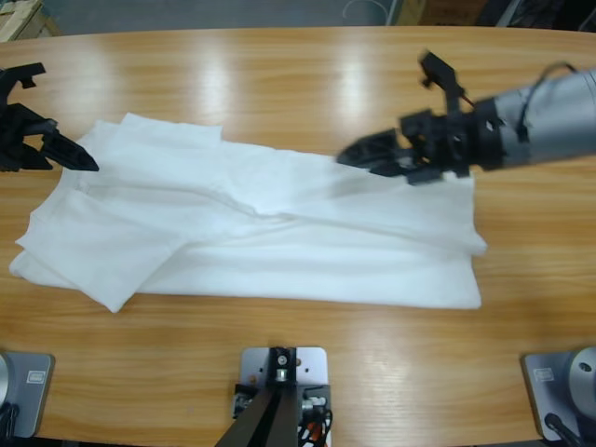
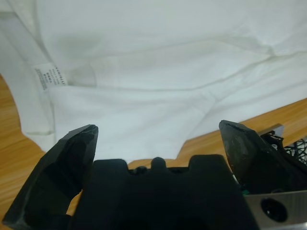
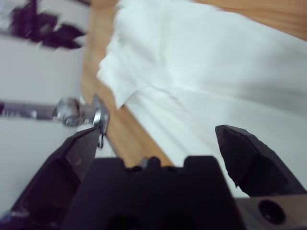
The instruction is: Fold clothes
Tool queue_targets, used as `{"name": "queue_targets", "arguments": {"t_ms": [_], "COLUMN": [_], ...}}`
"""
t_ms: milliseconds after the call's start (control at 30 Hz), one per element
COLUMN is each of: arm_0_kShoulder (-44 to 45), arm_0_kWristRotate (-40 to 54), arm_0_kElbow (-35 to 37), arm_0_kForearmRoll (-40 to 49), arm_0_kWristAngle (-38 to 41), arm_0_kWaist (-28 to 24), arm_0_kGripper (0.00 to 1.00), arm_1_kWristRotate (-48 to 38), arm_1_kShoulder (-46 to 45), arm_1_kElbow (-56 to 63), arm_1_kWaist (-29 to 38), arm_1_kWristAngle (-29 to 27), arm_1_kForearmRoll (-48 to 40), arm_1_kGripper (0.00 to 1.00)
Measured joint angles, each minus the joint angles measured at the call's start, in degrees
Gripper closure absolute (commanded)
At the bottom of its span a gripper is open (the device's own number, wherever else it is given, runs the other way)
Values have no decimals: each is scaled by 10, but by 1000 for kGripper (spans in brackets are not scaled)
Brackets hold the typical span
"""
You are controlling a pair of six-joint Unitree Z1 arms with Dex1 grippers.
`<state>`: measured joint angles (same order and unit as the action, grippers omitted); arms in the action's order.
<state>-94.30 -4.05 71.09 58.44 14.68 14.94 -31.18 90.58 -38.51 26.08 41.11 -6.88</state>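
On the wooden surface (image 1: 307,354) the white T-shirt (image 1: 279,242) lies spread lengthwise across the middle, partly folded, with one flap doubled over at its left end and creases running through the centre. At the shirt's left edge the left tool (image 1: 70,154) sits with its black jaws parted, their tips just at the cloth's border and gripping nothing. Its wrist view looks down on the shirt (image 2: 158,81), where a small sewn label (image 2: 50,76) shows near a curved hem, and bare wood appears on either side below the fabric. The right tool (image 1: 368,154) reaches in from the right side, over the shirt's upper right part; its jaws stand open and hold nothing. It does not touch the cloth. Its wrist view shows the shirt (image 3: 216,81) stretching away ahead of the jaws, with a folded corner near the surface's edge. Nothing else lies between either tool and the shirt.
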Motion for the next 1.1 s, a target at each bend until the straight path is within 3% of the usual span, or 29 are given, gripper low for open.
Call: {"name": "queue_targets", "arguments": {"t_ms": [100,233,300,400,533,700,933,1100], "arm_0_kShoulder": [15,21,22,22,22,22,21,19], "arm_0_kWristRotate": [0,0,0,0,0,0,0,0], "arm_0_kElbow": [-4,-6,-7,-7,-7,-7,-7,-7], "arm_0_kForearmRoll": [0,0,0,0,0,0,0,0], "arm_0_kWristAngle": [0,0,0,1,3,12,12,12], "arm_0_kWaist": [-7,-9,-9,-10,-10,-10,-10,-10], "arm_0_kGripper": [23,23,23,23,23,23,23,23], "arm_1_kWristRotate": [-26,-50,-58,-74,-94,-116,-142,-145], "arm_1_kShoulder": [-34,-125,-166,-206,-239,-228,-130,-78], "arm_1_kElbow": [83,108,108,109,111,131,201,228], "arm_1_kWaist": [-65,-92,-94,-95,-95,-95,-85,-81], "arm_1_kWristAngle": [-15,-145,-184,-213,-238,-246,-245,-244], "arm_1_kForearmRoll": [-14,130,193,249,261,202,25,-40], "arm_1_kGripper": [0,4,4,4,9,9,18,18]}}
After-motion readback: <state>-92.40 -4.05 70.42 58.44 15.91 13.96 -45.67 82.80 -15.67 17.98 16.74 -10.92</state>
